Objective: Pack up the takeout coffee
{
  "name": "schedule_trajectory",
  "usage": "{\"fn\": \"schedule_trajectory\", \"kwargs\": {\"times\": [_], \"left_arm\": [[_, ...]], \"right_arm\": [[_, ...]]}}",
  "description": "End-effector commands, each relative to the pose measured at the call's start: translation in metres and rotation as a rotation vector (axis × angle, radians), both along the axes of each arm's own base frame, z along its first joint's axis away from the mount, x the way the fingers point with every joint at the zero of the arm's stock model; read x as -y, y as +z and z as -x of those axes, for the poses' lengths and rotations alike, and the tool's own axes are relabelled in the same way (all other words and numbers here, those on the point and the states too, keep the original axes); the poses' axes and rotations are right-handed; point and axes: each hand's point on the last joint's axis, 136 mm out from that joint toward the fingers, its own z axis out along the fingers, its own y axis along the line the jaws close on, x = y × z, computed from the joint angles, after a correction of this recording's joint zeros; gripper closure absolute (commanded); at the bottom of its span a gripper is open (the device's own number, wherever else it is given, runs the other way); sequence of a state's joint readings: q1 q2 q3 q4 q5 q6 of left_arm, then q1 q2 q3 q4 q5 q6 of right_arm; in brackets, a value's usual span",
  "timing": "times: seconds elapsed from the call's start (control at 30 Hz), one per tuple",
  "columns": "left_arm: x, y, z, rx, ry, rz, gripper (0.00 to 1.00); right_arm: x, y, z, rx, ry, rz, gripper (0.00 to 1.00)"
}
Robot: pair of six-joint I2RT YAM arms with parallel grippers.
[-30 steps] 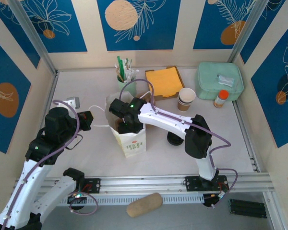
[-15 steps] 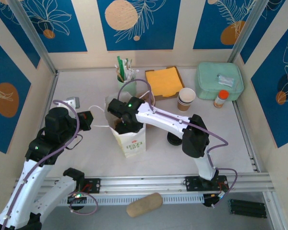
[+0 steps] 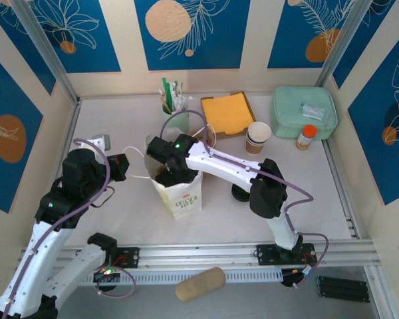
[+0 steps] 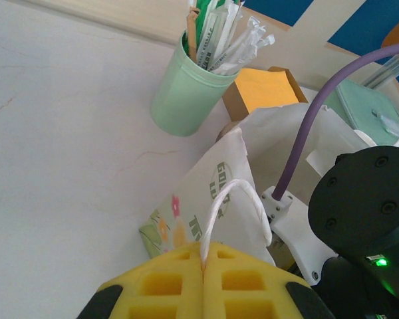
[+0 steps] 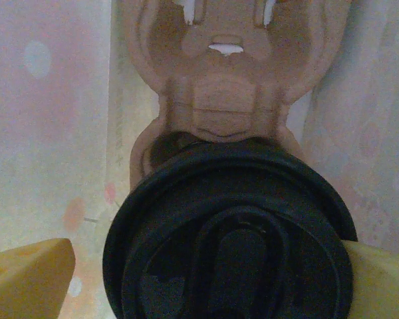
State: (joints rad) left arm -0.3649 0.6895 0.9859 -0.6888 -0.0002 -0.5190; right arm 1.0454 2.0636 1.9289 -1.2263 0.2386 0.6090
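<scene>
A white paper bag (image 3: 183, 196) with green print stands upright near the middle of the tabletop (image 3: 120, 212), a little toward its left edge. The right hand (image 5: 213, 269) reaches down through the bag's open top. In the right wrist view the takeout coffee (image 5: 229, 232) sits inside the bag with its round black lid facing up, set in a brown pulp cup carrier (image 5: 223, 86). The right hand is released. Its yellow fingers (image 5: 33, 272) stand wide on either side of the lid. The one at the left of the view is clear of the lid and the other is just beside the rim; I cannot tell whether it touches.

The left hand (image 4: 204, 262) is clenched on the bag's white cord handle (image 4: 229, 199), which loops out from between its yellow pads toward the bag.

Along the far edge stand a green cup (image 3: 175, 116) of wrapped straws and stirrers, a tray of orange napkins (image 3: 227, 113), a stack of paper cups (image 3: 258, 137) and a small orange-capped bottle (image 3: 306, 137). A mint-green case (image 3: 304, 109) sits in the far right corner. Black lids (image 3: 241, 193) lie just right of the bag, partly hidden by the right arm.
</scene>
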Motion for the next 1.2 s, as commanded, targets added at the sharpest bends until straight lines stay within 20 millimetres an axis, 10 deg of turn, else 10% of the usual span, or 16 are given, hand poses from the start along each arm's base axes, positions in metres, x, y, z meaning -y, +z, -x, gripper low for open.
{"fn": "schedule_trajectory", "kwargs": {"times": [0.0,1.17], "left_arm": [[0.0,0.002,0.0,0.004,0.002,0.002,1.0],[0.002,0.0,-0.004,-0.001,0.001,-0.001,1.0]], "right_arm": [[-0.001,-0.009,0.012,-0.053,0.026,0.028,0.01],[-0.007,0.03,0.005,-0.005,0.047,-0.03,0.01]]}}
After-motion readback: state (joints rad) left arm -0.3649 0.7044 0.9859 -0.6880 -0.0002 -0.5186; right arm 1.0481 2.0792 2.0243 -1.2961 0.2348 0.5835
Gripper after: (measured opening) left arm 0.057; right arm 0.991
